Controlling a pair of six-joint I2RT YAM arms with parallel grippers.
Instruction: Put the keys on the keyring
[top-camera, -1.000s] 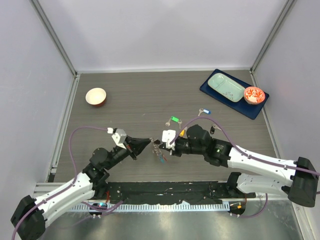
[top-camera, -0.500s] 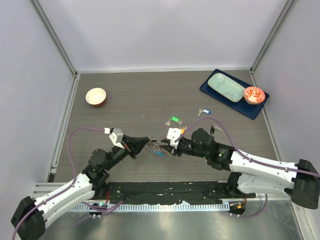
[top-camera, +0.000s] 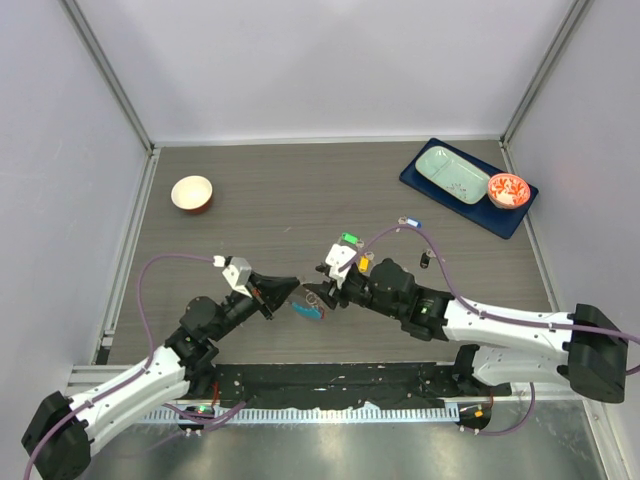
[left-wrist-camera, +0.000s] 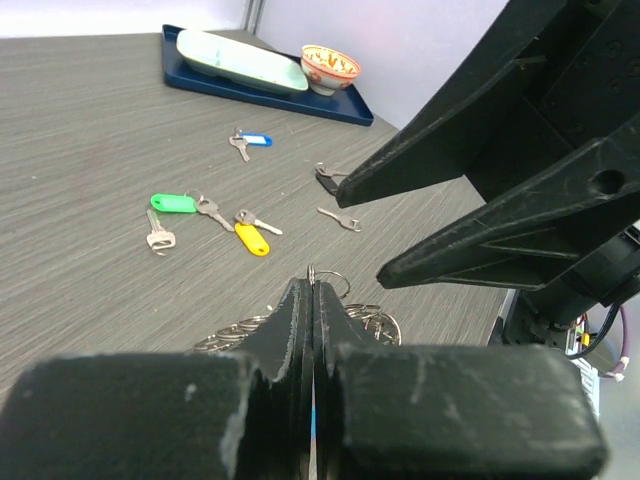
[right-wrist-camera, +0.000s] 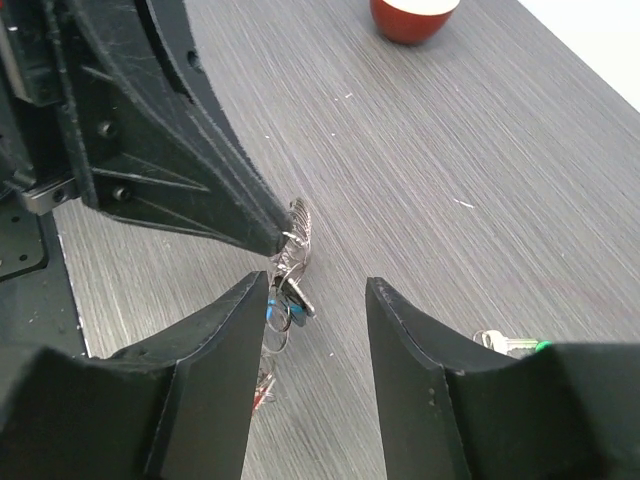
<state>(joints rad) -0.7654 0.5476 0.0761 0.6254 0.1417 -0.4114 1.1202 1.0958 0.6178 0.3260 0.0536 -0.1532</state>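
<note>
Leftward a little the right hand (top-camera: 325, 283) has been shifted since a second ago, and it is held released, its fingers spread, just beside the left hand (top-camera: 293, 290). The left hand is clenched on the keyring (top-camera: 308, 308), whose metal loops and blue strap are seen hanging from the fingertips. A green-tagged key (left-wrist-camera: 175, 203), a yellow-tagged key (left-wrist-camera: 252, 239) and a blue-tagged key (left-wrist-camera: 258, 140) are left lying on the tabletop (top-camera: 250, 200), apart from the keyring.
</note>
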